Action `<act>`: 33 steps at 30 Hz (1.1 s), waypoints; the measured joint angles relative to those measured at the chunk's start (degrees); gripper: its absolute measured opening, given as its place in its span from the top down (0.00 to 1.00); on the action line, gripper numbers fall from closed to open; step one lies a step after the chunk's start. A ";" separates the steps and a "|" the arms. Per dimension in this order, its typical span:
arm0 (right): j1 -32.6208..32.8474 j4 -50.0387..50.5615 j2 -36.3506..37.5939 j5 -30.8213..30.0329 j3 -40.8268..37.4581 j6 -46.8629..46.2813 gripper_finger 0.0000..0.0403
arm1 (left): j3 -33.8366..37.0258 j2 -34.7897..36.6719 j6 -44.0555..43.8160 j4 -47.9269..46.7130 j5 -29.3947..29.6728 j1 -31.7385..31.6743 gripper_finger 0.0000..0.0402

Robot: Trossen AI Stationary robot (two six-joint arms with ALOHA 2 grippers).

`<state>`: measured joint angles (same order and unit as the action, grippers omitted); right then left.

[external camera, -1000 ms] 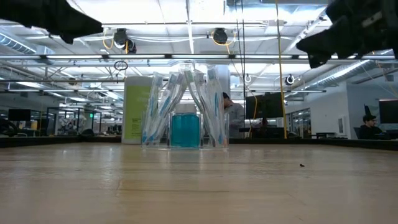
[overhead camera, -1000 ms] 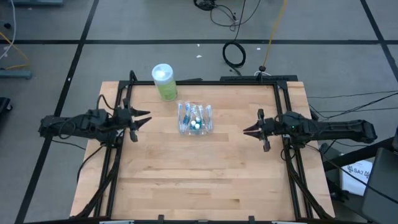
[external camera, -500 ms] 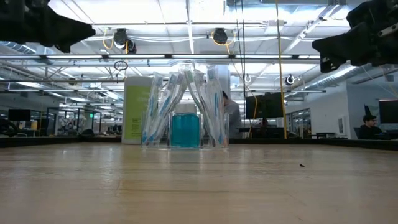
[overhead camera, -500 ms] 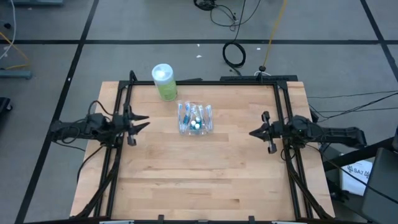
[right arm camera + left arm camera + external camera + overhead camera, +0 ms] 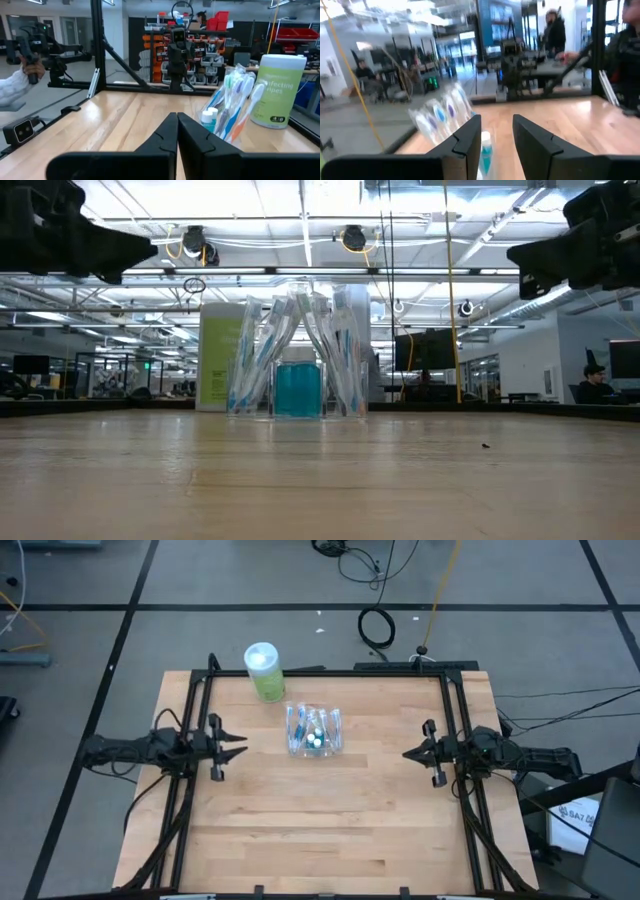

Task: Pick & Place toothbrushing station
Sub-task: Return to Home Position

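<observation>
1. Wooden table (image 5: 330, 830), black frame rails running down both sides.
2. Transparent organizer (image 5: 313, 730) standing upright toward the far middle of the boards, roughly between the two claws and well apart from each.
3. Stuffed with toothbrushes (image 5: 262, 345): handles down, heads up, fanned out and leaning to both sides in the low view. Teal tube (image 5: 297, 388) tucked low in the centre, white cap on top in the wrist views.
4. Green wipes canister (image 5: 265, 671) just beside the organizer, toward the far edge on the left arm's side, upright with a pale lid.
5. Over to the left gripper (image 5: 238, 737): out by the left rail, lifted clear of the wood, nose aimed inward at the organizer. Fingers parted, with a plain gap between them in its own wrist view (image 5: 496, 120) and nothing in that gap.
6. And the right gripper (image 5: 406, 754): by the right rail, also up off the surface and pointing inward. Fingers pressed together tip to tip (image 5: 177, 116), holding nothing.
7. From table height, only dark arm shapes high in the two upper corners, the organizer and the green canister in mid-frame below.
8. Beyond the table edge in the right wrist view, a person's hand (image 5: 27, 62) wrapped round a dark handle, pale sleeve below it.
</observation>
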<state>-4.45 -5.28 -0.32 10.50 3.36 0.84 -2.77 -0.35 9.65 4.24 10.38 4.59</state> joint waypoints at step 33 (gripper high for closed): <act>0.00 0.39 -0.09 0.07 -0.21 1.39 0.99 | 1.87 -0.01 1.93 0.06 -2.37 -0.06 0.71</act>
<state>-4.45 -4.89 -0.40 10.57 3.15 2.23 -0.91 -0.36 11.58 4.29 8.01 4.54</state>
